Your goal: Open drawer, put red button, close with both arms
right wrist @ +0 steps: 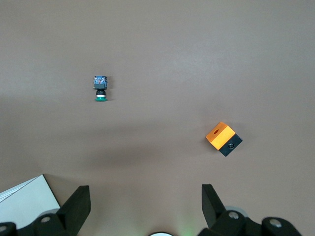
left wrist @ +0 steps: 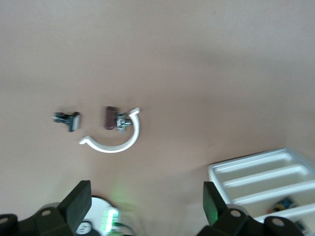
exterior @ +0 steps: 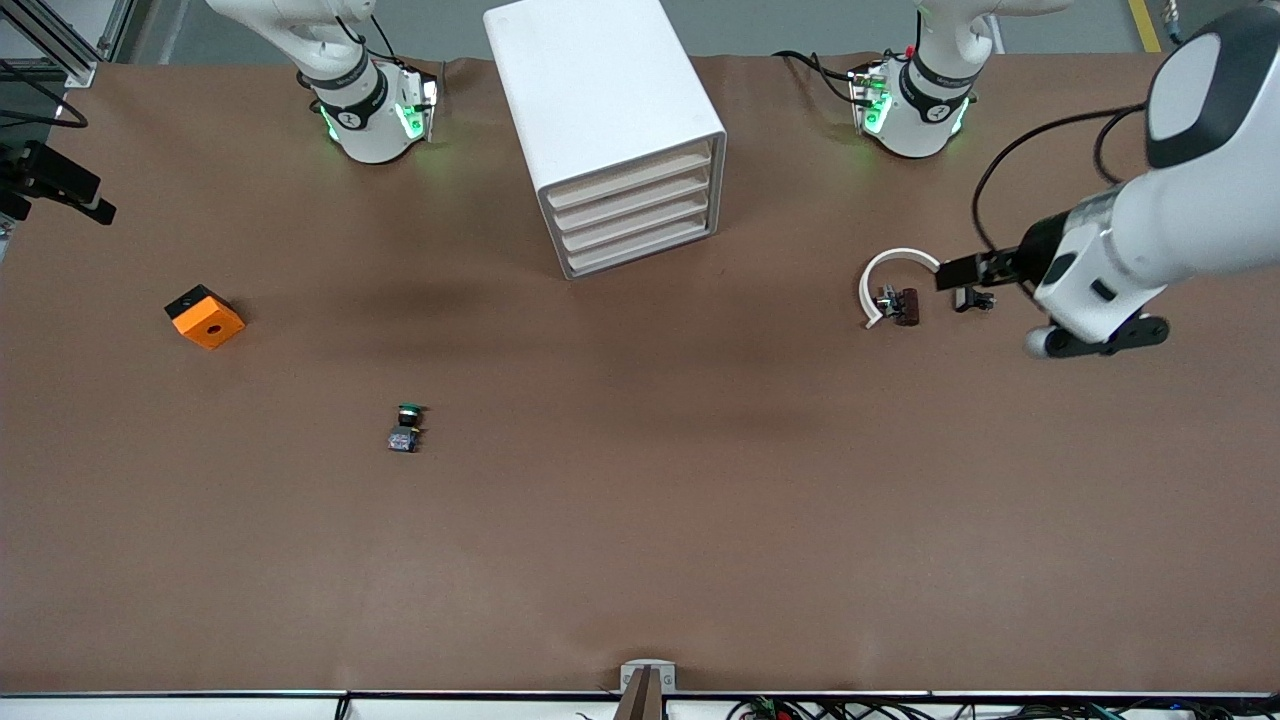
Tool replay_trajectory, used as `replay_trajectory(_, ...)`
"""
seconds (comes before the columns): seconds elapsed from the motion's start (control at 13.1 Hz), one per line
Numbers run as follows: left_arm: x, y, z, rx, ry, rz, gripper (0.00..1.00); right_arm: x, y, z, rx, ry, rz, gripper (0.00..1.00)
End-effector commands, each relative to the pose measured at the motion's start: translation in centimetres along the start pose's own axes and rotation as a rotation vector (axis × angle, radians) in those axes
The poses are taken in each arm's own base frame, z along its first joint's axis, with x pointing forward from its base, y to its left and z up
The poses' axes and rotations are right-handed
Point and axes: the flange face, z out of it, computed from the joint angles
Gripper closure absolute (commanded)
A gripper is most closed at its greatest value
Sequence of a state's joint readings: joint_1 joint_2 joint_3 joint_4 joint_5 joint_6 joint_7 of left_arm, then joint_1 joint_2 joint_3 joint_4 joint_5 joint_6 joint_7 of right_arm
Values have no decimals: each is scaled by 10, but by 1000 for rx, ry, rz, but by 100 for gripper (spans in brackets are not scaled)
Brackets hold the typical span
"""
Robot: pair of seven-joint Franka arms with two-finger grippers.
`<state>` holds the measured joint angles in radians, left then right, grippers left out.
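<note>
A brown table (exterior: 640,540) fills the scene, with two white robot arms based along one edge.

At the right arm's end of the table lies an orange block (exterior: 205,317) with a black side. Closer to the middle and nearer the front camera sits a green button (exterior: 405,428), lying on its side.

The right tool (right wrist: 145,206) shows at the left edge of the front view. It hangs high over the table with its fingers wide apart and nothing between them. The green button and the orange block lie below it.

Between the two arm bases, against that edge of the table, stands a white cabinet (exterior: 610,130). It has four stacked drawers, all pushed in, and its front is turned partly toward the left arm's end.

Toward the left arm's end lies a white C-shaped ring (exterior: 880,275). The red button (exterior: 900,305) lies on its side within the ring's curve, showing a dark red cap and a grey base. Just beside it, outside the ring, is a small dark part (exterior: 972,299).

The left tool (exterior: 965,272) hovers over that small part with its fingers spread apart, holding nothing.
</note>
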<state>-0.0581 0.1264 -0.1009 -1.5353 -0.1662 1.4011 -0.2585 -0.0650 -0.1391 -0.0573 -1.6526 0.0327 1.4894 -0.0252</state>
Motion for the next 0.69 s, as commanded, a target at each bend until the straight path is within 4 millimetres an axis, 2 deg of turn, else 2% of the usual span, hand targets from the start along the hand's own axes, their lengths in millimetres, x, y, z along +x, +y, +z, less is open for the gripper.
replay_trajectory(0.0, -37, -46, -4, 37, 25, 101, 0, -8, 1, -3, -3, 7, 16, 0)
replay_trajectory(0.15, -40, -65, -11, 90, 53, 132, 0, -7, 0, -3, -12, 9, 13, 0)
replay_trajectory(0.38, -30, -75, -29, 132, 170, 124, 0, -7, 0, -5, -21, 13, 9, 0)
replay_trajectory(0.61, -8, -71, -46, 122, 262, 130, 0, -7, 1, -6, -25, 16, 6, 0)
